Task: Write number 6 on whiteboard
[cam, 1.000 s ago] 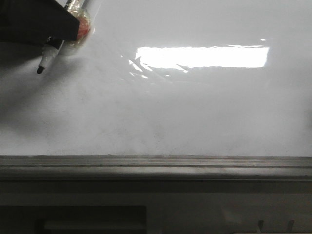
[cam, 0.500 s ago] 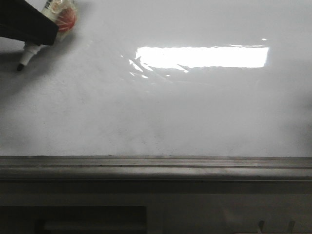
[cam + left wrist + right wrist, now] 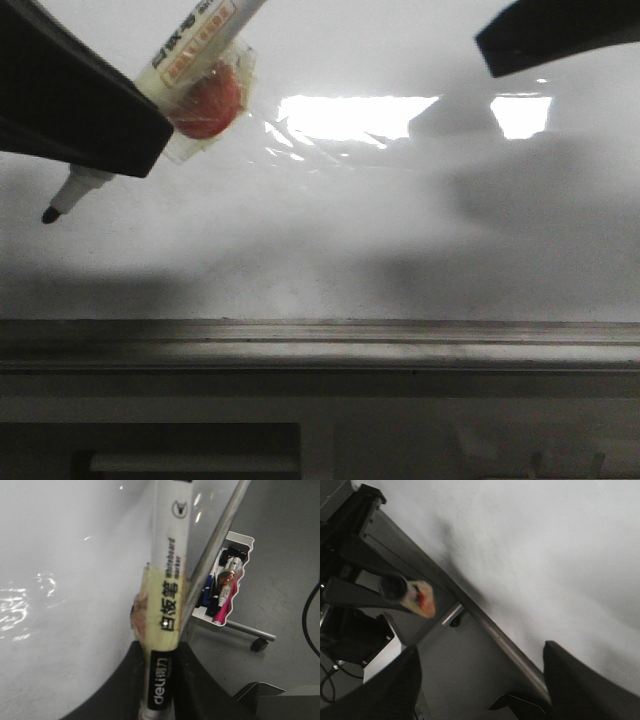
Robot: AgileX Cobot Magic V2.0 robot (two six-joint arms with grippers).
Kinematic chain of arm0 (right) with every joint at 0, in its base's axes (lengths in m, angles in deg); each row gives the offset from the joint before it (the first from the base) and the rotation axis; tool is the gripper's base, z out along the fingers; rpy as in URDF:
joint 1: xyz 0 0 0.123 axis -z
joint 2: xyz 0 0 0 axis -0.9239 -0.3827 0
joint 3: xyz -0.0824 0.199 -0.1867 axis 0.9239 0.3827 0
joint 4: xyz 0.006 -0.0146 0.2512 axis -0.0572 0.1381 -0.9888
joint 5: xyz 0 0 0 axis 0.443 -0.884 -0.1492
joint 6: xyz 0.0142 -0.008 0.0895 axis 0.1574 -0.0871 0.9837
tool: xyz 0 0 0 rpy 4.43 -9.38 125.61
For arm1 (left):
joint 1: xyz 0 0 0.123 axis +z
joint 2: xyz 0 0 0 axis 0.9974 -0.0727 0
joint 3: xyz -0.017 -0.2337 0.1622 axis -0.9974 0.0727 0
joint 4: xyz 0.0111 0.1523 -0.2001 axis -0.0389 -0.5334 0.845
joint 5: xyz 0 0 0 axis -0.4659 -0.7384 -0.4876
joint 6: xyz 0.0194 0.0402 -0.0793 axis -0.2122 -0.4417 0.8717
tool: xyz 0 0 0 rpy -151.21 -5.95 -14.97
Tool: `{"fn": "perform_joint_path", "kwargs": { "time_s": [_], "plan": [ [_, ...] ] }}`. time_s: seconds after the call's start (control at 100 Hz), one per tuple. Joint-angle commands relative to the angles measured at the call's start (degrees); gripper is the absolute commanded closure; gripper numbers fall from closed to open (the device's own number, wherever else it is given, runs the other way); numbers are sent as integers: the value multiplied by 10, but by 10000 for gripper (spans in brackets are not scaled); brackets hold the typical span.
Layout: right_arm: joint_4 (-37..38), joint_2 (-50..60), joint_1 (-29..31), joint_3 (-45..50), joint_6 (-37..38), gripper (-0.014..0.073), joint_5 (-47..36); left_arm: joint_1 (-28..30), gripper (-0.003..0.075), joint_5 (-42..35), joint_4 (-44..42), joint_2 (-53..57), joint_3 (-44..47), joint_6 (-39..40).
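No stroke of the number 6 shows on the whiteboard yet, so all writing remains: the left gripper's jaws pinch the marker near its glare, while the right gripper's jaws stand spread.

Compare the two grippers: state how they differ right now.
The left gripper is shut on a marker; the right gripper is open and holds nothing. In the front view the left gripper hangs lower over the whiteboard; the right sits at the top edge. Both are dark.
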Motion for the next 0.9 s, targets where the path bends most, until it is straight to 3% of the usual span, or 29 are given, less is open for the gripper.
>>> {"fn": "perform_joint_path", "kwargs": {
  "time_s": [0.0, 0.49, 0.61, 0.83, 0.89],
  "plan": [
    [-35, -26, -27, -56, -10, 127, 0, -19, 741, -37, -11, 8, -17, 32],
    [-35, -165, -112, -167, -10, 139, 58, -21, 741, -43, -45, 8, -17, 65],
    [-33, -173, -118, -167, -15, 274, 51, -21, 741, -48, -45, 8, -17, 65],
    [-33, -173, -118, -167, -45, 669, 59, -21, 739, -63, -45, 8, -17, 65],
    [-33, -173, -118, -167, -45, 657, 60, -21, 738, -63, -44, 8, -17, 65]
  ]
}}
